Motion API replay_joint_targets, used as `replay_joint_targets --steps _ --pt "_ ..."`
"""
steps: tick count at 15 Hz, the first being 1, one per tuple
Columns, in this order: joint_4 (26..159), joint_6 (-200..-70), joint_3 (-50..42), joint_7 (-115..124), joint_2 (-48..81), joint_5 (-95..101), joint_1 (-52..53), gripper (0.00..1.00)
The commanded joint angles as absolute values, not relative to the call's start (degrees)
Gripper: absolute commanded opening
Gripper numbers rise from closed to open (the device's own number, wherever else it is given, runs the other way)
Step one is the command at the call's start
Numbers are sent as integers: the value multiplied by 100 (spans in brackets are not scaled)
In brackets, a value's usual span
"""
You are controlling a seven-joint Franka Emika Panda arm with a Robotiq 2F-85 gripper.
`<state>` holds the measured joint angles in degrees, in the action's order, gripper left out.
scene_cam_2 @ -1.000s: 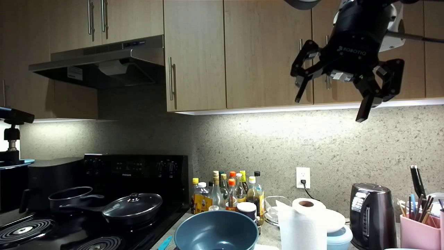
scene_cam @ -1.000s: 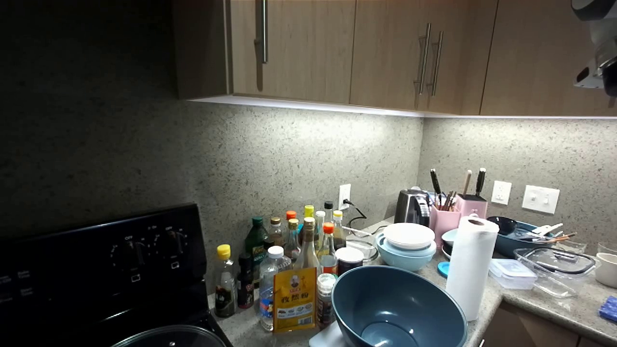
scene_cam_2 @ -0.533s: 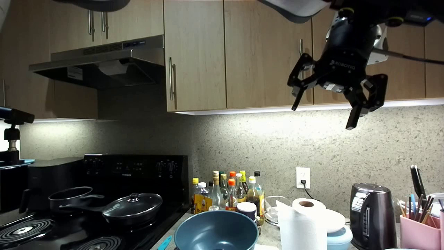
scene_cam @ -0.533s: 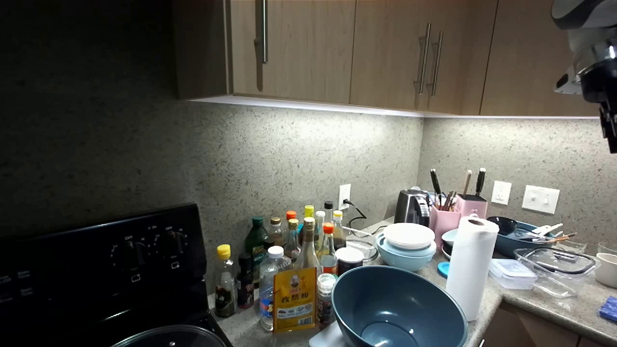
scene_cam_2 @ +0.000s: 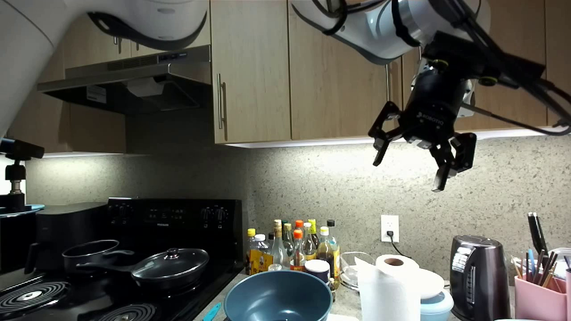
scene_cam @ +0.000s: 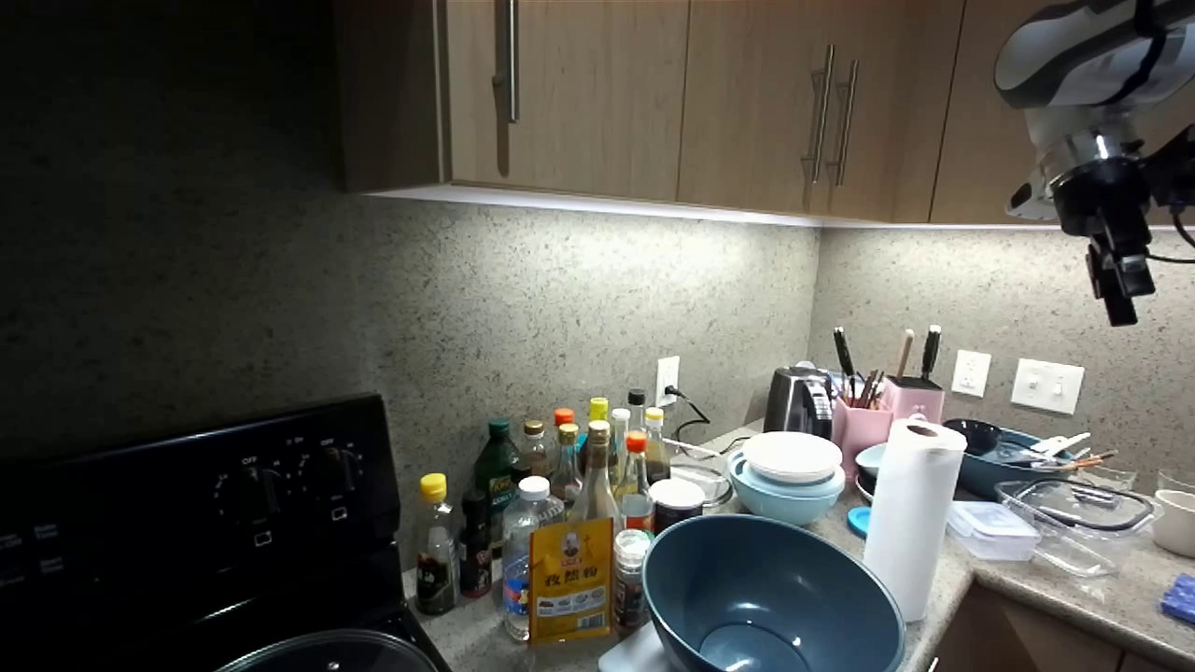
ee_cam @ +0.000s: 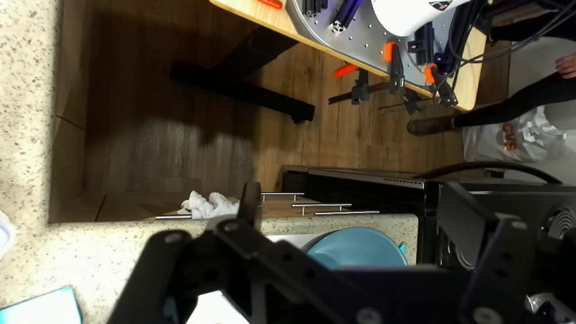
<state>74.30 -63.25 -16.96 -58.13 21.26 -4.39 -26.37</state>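
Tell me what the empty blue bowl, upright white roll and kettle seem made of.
Blue bowl: probably plastic, smooth and semi-glossy, judging by soft highlights; glazed ceramic is possible.
White roll: matte paper, shown by its loose sheet and brown core.
Kettle: likely polished metal, given bright reflections.

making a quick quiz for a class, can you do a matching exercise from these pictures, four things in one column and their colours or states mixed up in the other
Things
1. large mixing bowl
2. frying pan
3. fingers
4. paper towel roll

Colours and states
a. spread apart, with nothing between them
b. white, standing upright
c. dark blue, open at the top
d. black, on the stove, covered by a lid

Right pairs
1-c, 2-d, 3-a, 4-b
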Motion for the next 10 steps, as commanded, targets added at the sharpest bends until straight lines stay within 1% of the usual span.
replay_joint_targets --steps 1,10 --pt "6997 -6035 -1474 -6092 2533 -500 -2854 100" --pt "5968 -5440 -1113 -6280 3439 -403 -3075 100"
